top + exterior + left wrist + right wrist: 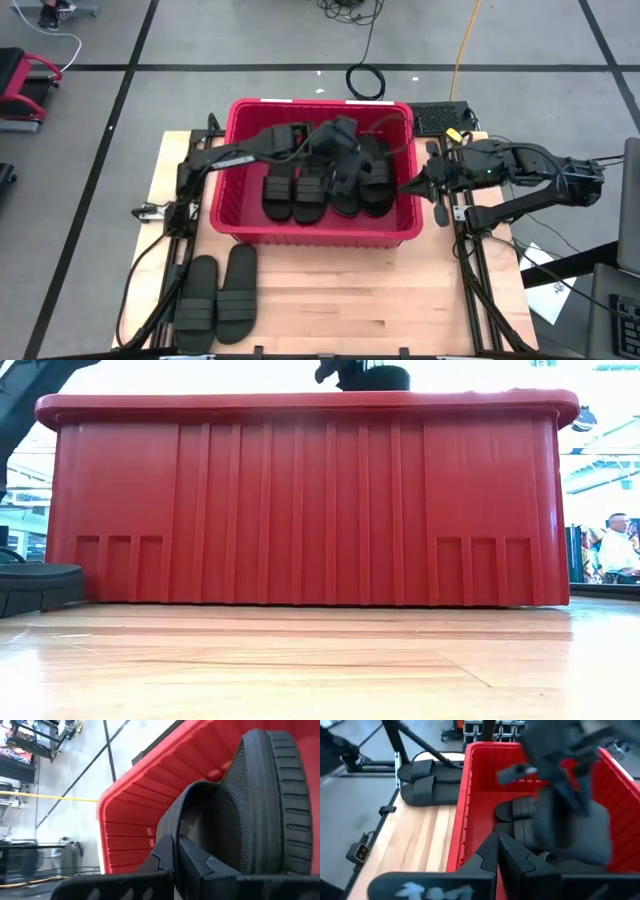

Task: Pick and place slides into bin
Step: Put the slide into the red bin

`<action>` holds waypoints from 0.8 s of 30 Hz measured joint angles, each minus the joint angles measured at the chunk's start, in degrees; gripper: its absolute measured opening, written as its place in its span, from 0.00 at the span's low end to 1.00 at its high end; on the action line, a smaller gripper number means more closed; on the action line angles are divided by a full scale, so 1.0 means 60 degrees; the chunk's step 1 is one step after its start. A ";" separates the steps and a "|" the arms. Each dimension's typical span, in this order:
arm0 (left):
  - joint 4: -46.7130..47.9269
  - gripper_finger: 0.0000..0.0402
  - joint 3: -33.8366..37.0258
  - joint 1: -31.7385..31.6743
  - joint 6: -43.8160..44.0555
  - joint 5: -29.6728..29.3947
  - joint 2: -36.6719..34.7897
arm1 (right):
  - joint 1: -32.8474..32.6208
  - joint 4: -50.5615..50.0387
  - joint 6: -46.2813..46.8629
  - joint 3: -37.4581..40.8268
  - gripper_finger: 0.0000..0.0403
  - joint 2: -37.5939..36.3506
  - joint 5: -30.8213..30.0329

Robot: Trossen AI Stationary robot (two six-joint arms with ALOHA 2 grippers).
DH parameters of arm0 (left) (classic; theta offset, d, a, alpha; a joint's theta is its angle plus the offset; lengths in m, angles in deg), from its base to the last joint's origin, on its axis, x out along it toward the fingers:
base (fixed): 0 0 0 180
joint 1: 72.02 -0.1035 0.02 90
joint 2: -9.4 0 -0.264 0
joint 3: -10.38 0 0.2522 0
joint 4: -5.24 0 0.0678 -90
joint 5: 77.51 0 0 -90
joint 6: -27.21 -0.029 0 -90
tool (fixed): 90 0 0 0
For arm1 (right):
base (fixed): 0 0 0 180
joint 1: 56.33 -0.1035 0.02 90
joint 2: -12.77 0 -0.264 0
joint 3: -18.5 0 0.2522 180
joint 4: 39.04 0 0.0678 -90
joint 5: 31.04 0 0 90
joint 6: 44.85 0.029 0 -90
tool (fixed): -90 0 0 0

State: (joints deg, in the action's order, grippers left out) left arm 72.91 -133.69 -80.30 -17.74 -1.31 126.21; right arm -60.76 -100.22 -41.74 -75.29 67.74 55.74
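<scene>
The red bin [315, 230] stands mid-table, with several black slides [295, 190] lying on its floor. My left gripper [343, 132] reaches in over the bin from the left, shut on another slide [347, 170], which is blurred in the right wrist view [572, 820]. My right gripper [408, 186] is shut on nothing at the bin's right rim [499, 849]. Two more slides [218, 292] lie soles down, side by side, on the table's near left; the low view shows one of them [35, 585]. My left gripper pinches the slide's wide strap band [181, 817] between its two fingers [192, 857]. They come from the table's left, slanting down. The slide hangs tilted on its side, its textured footbed [235, 805] facing the gripper, clear above the slides in the bin.
The bin's near wall [300, 500] fills the low view. Bare wood lies in front of the bin [380, 290]. Cables and a black box [440, 118] sit behind the bin's far right corner. A person [612, 550] shows far off to the right.
</scene>
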 joint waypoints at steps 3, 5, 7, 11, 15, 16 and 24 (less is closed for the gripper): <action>-0.0269 0.00 -0.0010 -0.0606 0.0010 0.0772 0.0272 | 0.0000 0.0000 0.0258 0.0000 0.00 -0.0075 -0.0251; -0.0333 0.00 0.0065 -0.0918 -0.0115 0.1146 0.0461 | 0.0000 0.0000 0.0282 0.0000 0.00 -0.0081 -0.0257; -0.0549 0.00 0.0356 -0.1204 -0.0203 0.1687 0.0554 | 0.0000 -0.0006 0.0287 0.0000 0.00 -0.0073 -0.0325; -0.1400 0.00 0.1387 -0.1556 -0.0313 0.2116 0.0557 | -0.0004 -0.0061 0.0388 0.0000 0.00 -0.0048 -0.1008; -0.1950 0.00 0.2160 -0.1682 -0.0584 0.2322 0.0553 | 0.0000 -0.0289 0.0576 0.0000 0.00 -0.0045 -0.1511; -0.2200 0.00 0.2389 -0.1667 -0.0644 0.2338 0.0539 | 0.0000 -0.0328 0.0587 0.0000 0.00 -0.0045 -0.1532; -0.2429 0.00 0.3662 -0.1117 -0.0150 0.3052 0.0520 | 0.0000 -0.0454 0.0829 0.0000 0.00 -0.0045 -0.1879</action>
State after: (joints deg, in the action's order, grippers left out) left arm 58.34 -111.72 -87.00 -18.64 17.00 129.34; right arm -60.76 -102.94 -36.77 -75.29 67.47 44.46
